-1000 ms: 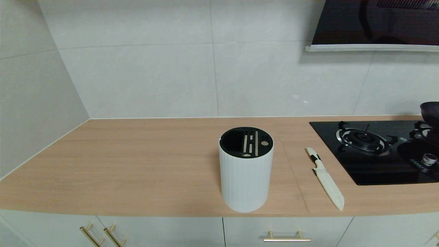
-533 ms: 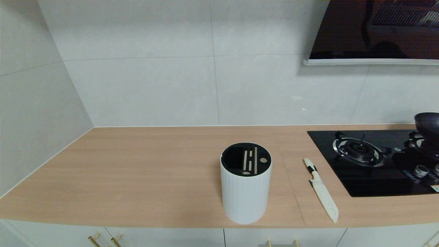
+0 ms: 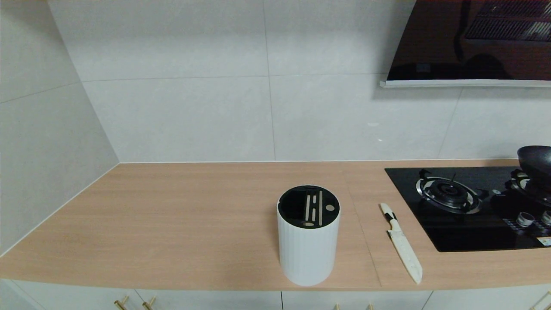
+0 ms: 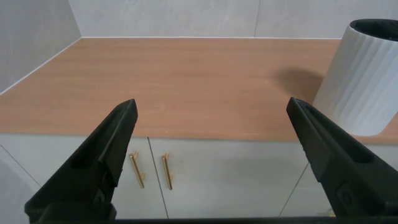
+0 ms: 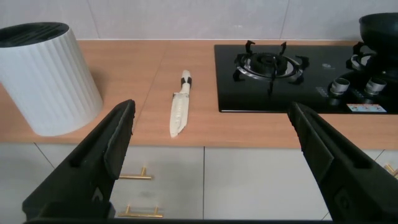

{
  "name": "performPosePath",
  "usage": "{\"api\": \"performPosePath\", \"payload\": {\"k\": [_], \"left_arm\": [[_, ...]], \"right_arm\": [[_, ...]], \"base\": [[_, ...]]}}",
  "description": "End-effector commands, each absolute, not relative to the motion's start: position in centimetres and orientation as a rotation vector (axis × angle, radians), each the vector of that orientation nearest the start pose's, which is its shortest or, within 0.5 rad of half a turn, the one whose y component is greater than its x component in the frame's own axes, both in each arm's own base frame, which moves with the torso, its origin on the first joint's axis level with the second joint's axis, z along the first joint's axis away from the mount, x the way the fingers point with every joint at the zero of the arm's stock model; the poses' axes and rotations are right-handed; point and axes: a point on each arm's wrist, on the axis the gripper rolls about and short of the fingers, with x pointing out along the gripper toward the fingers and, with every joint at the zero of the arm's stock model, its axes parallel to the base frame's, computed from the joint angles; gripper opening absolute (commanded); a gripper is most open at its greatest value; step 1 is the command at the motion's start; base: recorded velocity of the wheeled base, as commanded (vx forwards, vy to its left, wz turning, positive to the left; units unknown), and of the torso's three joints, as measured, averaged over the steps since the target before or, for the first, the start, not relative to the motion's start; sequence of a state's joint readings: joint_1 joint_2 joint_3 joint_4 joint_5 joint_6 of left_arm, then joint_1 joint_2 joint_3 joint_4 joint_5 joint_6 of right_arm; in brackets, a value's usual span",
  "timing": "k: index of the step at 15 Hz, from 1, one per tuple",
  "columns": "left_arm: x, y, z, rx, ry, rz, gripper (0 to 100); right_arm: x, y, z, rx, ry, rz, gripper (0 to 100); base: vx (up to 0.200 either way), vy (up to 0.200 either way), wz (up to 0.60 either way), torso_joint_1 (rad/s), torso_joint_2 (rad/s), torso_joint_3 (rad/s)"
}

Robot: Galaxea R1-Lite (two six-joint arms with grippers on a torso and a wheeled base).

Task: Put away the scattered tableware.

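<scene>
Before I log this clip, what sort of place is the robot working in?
A home-style kitchen, most likely: a wooden countertop, a black gas hob under a range hood, and a knife beside a white knife holder.

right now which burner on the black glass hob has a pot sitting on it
The right-hand steel gas burner, under the dark round pot. The left-hand burner, nearer the white-bladed knife, stands bare.

White ribbed holder (image 3: 308, 249) with black top, cream knife (image 3: 401, 245), tan woodgrain counter (image 3: 172, 215).
</scene>
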State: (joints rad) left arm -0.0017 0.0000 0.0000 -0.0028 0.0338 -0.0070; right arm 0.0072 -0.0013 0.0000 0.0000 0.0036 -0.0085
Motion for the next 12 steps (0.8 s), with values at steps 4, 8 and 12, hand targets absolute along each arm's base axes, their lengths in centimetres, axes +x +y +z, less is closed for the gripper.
{"api": "performPosePath", "payload": {"k": [4,8,12], "left_arm": [[-2.27,0.08,7.58,-0.008,-0.002,0.034,100],[-2.27,0.08,7.58,-0.008,-0.002,0.032,100],[-2.27,0.08,7.58,-0.008,-0.002,0.034,100]], "right_arm": [[-2.28,-0.01,7.56,-0.002,-0.002,0.011,100],[-2.28,-0.01,7.53,-0.006,0.001,0.012,100],[-2.30,-0.01,7.65,-0.021,-0.005,0.012,100]], "base": [[0.000,0.000,0.00,0.000,0.00,0.000],[0.000,0.000,0.00,0.000,0.00,0.000],[0.000,0.000,0.00,0.000,0.00,0.000]]}}
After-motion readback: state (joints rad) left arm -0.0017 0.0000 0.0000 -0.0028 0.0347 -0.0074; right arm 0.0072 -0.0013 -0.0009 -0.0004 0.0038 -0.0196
